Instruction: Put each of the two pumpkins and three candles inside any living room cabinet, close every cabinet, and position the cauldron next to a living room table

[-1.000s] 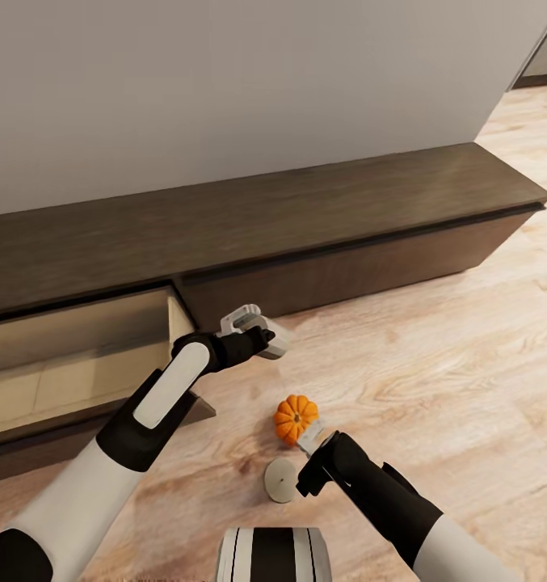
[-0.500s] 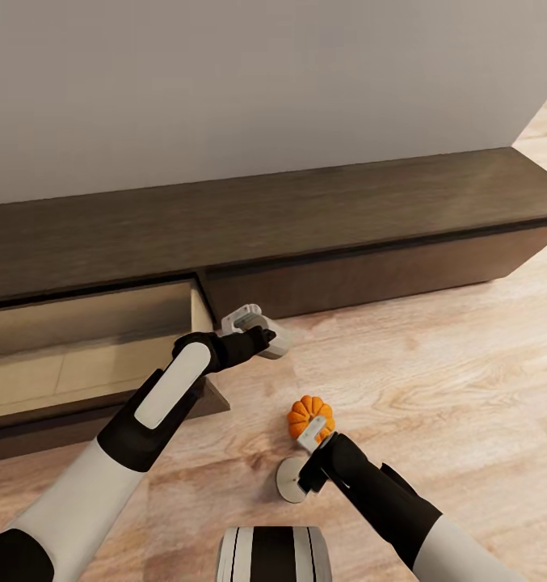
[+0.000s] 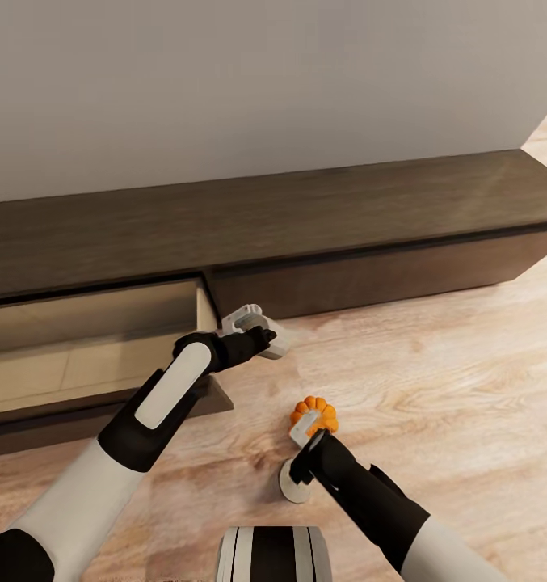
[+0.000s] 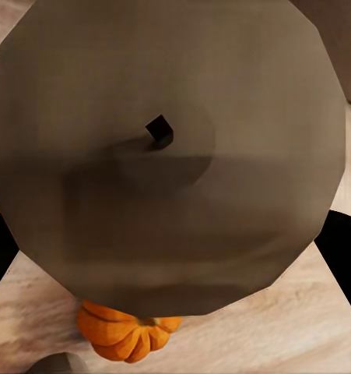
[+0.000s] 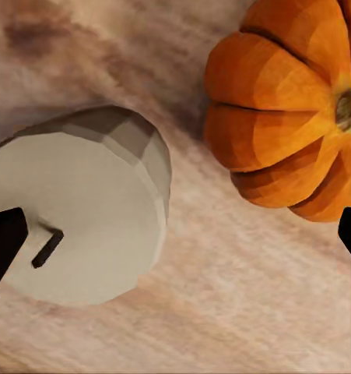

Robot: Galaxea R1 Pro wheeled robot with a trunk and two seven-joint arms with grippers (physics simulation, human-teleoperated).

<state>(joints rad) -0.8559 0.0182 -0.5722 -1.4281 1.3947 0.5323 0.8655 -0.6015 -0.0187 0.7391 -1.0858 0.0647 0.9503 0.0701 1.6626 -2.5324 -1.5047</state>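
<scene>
The cabinet (image 3: pixel 321 234) stands along the wall with its left drawer (image 3: pixel 87 347) pulled out, pale inside showing. The left hand (image 3: pixel 253 327) is clamped on a candle (image 4: pixel 167 156), just in front of the cabinet beside that drawer. On the floor (image 3: pixel 435 364) before the cabinet, a pumpkin (image 3: pixel 321 414) and a second candle (image 5: pixel 82 214) lie close together, apart; the right hand (image 3: pixel 304 436) hovers over them, fingers spread.

Orange ribbed pumpkin (image 3: pixel 316 415) upright on wood floor, grey candle (image 3: pixel 292 483) just beside it, apart. Second candle (image 4: pixel 163 152) clamped in left gripper (image 3: pixel 255 322). Dark-brown cabinet (image 3: pixel 321 218) along wall, one beige-lined drawer (image 3: pixel 87 343) open.
</scene>
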